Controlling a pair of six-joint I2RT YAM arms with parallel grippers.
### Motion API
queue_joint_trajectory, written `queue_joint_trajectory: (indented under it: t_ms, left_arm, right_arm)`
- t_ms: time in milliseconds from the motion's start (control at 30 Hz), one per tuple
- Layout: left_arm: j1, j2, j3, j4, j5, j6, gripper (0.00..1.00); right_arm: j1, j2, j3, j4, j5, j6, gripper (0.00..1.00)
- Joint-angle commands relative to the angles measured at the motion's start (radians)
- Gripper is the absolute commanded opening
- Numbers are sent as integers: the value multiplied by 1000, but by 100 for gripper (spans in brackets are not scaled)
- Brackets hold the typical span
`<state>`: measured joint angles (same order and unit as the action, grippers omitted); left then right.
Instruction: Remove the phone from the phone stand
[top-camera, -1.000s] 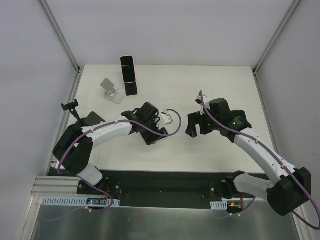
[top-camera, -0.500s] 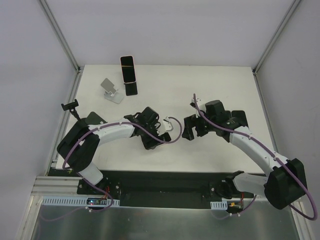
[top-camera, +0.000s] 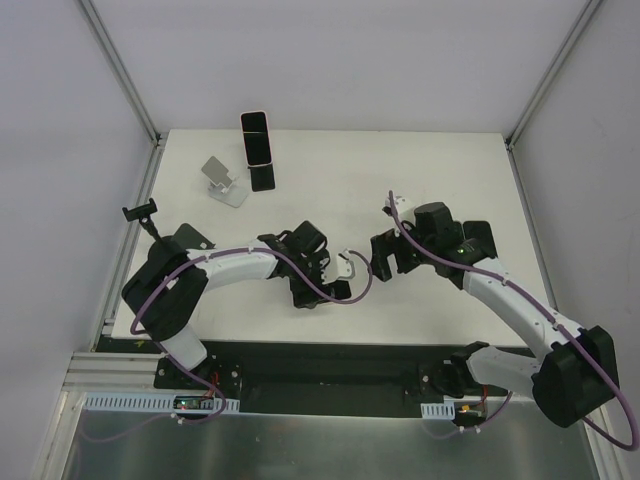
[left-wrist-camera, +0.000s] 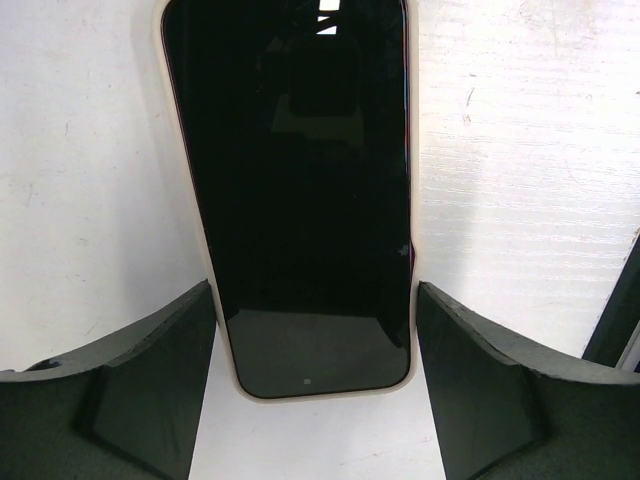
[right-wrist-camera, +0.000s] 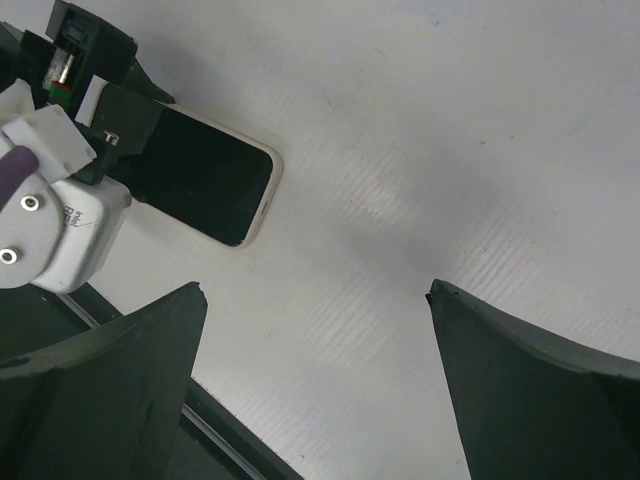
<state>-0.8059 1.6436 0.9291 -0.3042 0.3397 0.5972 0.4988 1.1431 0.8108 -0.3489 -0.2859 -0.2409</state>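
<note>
A phone (left-wrist-camera: 300, 180) with a black screen and cream case lies flat on the white table. My left gripper (left-wrist-camera: 315, 290) is closed on the phone, with a finger against each side of its near end. The phone also shows in the right wrist view (right-wrist-camera: 205, 185), partly under the left gripper. In the top view the left gripper (top-camera: 325, 280) covers it. My right gripper (right-wrist-camera: 316, 290) is open and empty over bare table, just right of the left one (top-camera: 385, 258). A second phone (top-camera: 256, 138) stands upright on a black stand (top-camera: 263, 178) at the back left.
A silver phone stand (top-camera: 222, 180) sits empty left of the black one. The table's near edge (right-wrist-camera: 200, 430) shows at the lower left of the right wrist view. A small black clamp (top-camera: 140, 211) sits at the table's left edge.
My left gripper has moved right and toward the near edge. My right gripper has barely moved. The phone on the black stand has not moved.
</note>
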Motion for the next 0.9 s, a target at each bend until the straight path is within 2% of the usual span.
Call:
queue_joint_trajectory:
  t_ms: [0,33,133,333,467,567,700,800,833,867]
  left_arm:
    - [-10,7,28,-33,30,21,63]
    - [-9,-5,27,-33,19,13,65]
    - [-7,-60,28,-23,-5,-8,81]
    - [30,-204,11,11,-28,-74,98]
    - [86,-326,-32,45,-34,-148,99]
    - [183,-474,-85,89,-42,-258,99]
    - [316,-753,-203,152,-138,-416,99]
    - [356,-939,-298,185,-331,-480,99]
    - [355,-982,-321,189,-467,-500,99]
    - [356,-1026,-366,192,-522,-519,99]
  right_arm:
    - [-6,-28,27,-12,17,-41,96]
    - [-6,-28,31,-18,14,-49,96]
    - [-6,-29,57,-47,5,-103,96]
    - [-5,-5,129,-113,-38,-196,96]
    - [17,38,175,-150,-90,-268,96]
    - [92,92,214,-183,-59,-362,96]
    - [220,217,327,-275,-7,-465,96]
    - [298,348,447,-372,14,-546,96]
    - [319,410,480,-396,42,-567,96]
    - [336,443,534,-444,56,-586,96]
